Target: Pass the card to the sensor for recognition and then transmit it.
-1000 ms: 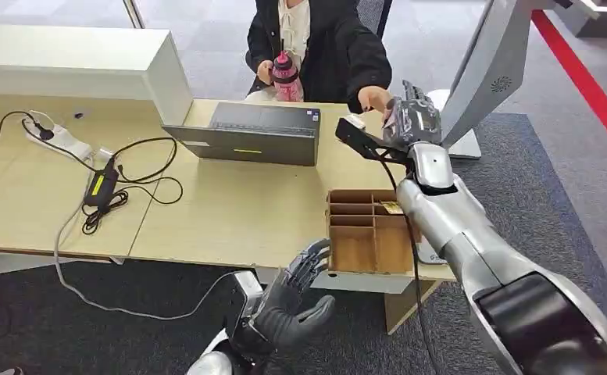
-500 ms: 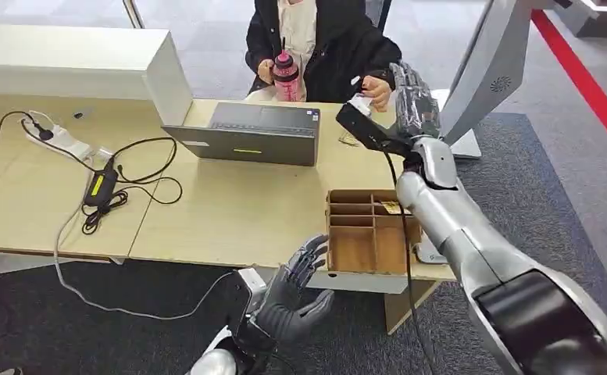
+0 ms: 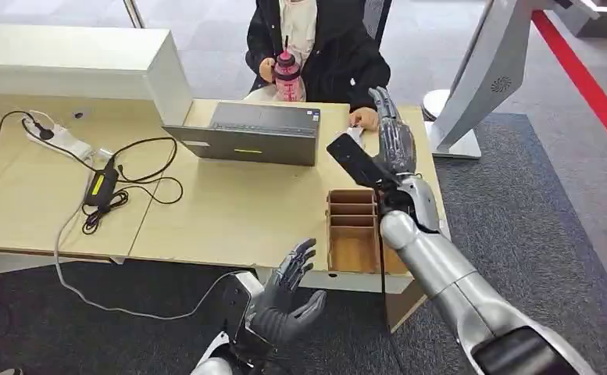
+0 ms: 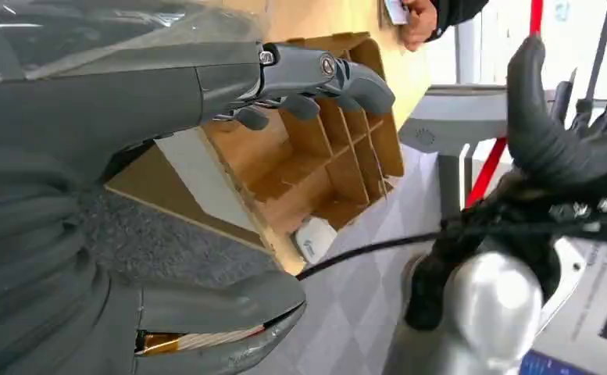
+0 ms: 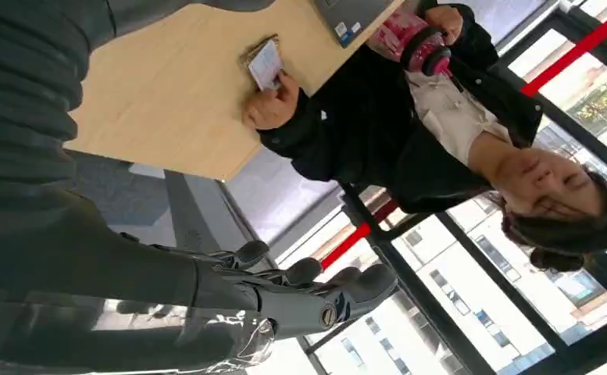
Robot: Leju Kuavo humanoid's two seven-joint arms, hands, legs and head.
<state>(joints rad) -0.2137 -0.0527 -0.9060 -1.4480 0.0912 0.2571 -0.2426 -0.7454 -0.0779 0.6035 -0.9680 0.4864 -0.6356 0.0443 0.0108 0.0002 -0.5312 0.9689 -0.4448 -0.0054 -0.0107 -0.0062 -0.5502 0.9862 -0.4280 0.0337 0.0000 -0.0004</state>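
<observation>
Pale wood forms the worktop (image 3: 230, 211), standing on dark grey carpet with a red stripe along the floor off to the right. On it the card (image 5: 266, 64) lies flat, left of the right hand's fingers, pinned under a person's hand (image 5: 273, 108); in the head view the card (image 3: 354, 124) shows as a small white patch just left of those fingers. The right hand (image 3: 394, 141) is raised above the worktop's far right part, fingers stretched out straight and close together, pointing away from the robot, holding nothing. Its silver forearm runs back over a brown cardboard divider box (image 3: 352, 231) that sits at the worktop's near edge. The left hand (image 3: 288, 297) hangs low, in front of that near edge and just left of the box, palm facing right, fingers apart and slightly curled, empty. Left of the right hand stands an open grey laptop (image 3: 245, 134), and behind it the seated person in a dark jacket holds a pink bottle (image 3: 287, 76). Farther left lie a white power strip (image 3: 58, 141) and looped black cables (image 3: 120, 183). A white pillar-like stand (image 3: 480, 78) rises to the right hand's right.
</observation>
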